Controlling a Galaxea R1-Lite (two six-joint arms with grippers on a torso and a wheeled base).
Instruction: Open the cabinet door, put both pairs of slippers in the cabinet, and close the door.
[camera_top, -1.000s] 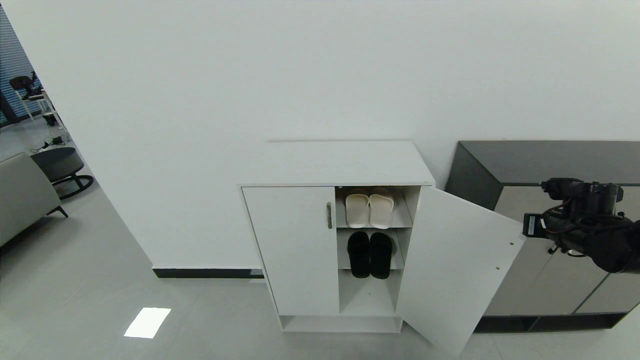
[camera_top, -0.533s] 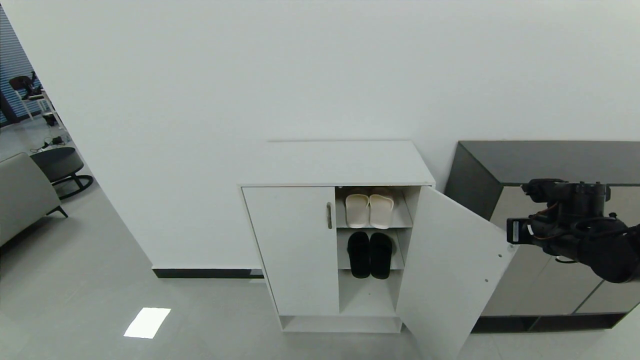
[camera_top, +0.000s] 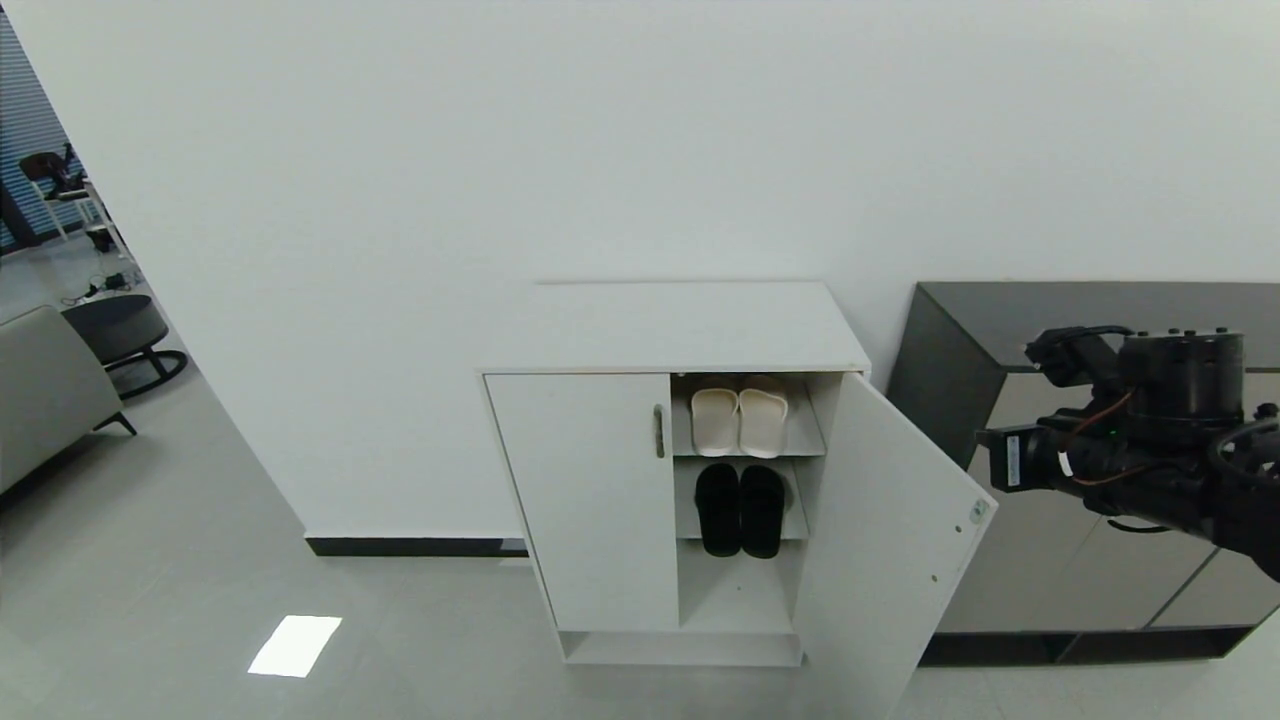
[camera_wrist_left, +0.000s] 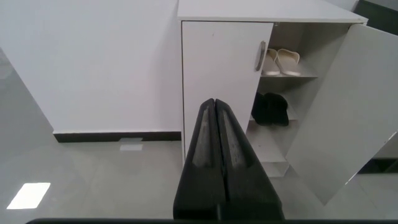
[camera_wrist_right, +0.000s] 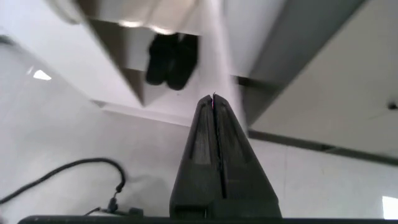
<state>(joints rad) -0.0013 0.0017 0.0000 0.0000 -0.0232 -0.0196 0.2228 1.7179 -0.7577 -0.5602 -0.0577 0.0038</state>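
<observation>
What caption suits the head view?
White slippers and black slippers shelved in the cabinet; right gripper beside open door.

The lower corner of the open cabinet door (camera_top: 900, 540) runs out of the head view at the bottom edge. The closed left door (camera_top: 585, 500) hides the left half of the cabinet (camera_top: 680, 325) inside. The far ends of the black slippers (camera_top: 740, 508) merge with the shadow at the back. The right arm (camera_top: 1170, 460) is cut by the right edge and covers a part of the dark cabinet (camera_top: 1060, 320) behind it. In the right wrist view the scene is blurred: the black slippers are a dark smear, and I cannot tell if the right pincer (camera_wrist_right: 214, 99) touches the door. In the left wrist view the black slippers are one dark mass.
</observation>
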